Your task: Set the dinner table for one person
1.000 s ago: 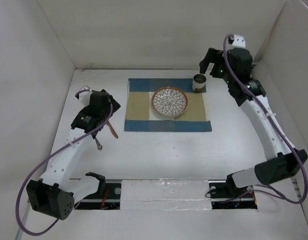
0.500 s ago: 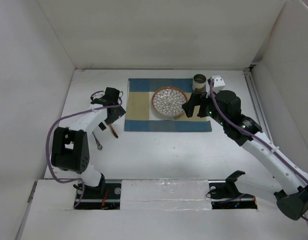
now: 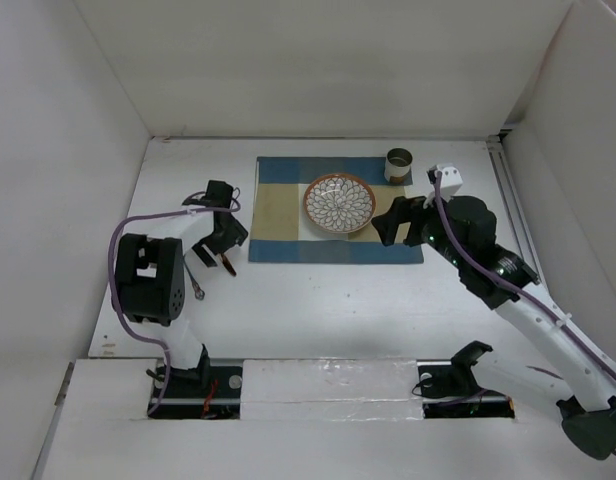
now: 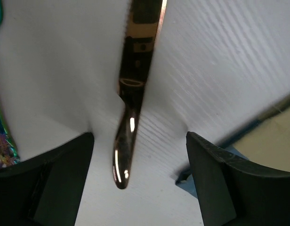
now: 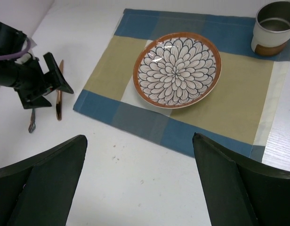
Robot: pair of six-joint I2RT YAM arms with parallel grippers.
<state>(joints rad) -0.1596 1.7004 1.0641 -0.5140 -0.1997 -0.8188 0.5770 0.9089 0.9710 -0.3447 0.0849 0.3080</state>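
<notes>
Left hand [image 4: 138, 141] spread wide and gripping nothing, I hang over the copper-coloured knife [image 4: 133, 94], one finger either side of its handle, its long axis running straight out between them. The knife lies flat on the white desk [image 3: 318, 310], just beside the left edge of the checked placemat [image 3: 288, 215]. My right hand [image 3: 393, 222], likewise spread and empty, hovers over the placemat's right half, well apart from the knife, so I judge this pick-up is the left's.

A placemat [image 3: 288, 215] lies near the far edge of the dinner table [image 3: 318, 310], plate [image 3: 339, 203] centred, cup [image 3: 398, 165] on its far-right corner. A knife [image 5: 58, 106] and perhaps a spoon [image 5: 31, 126] lie left.
</notes>
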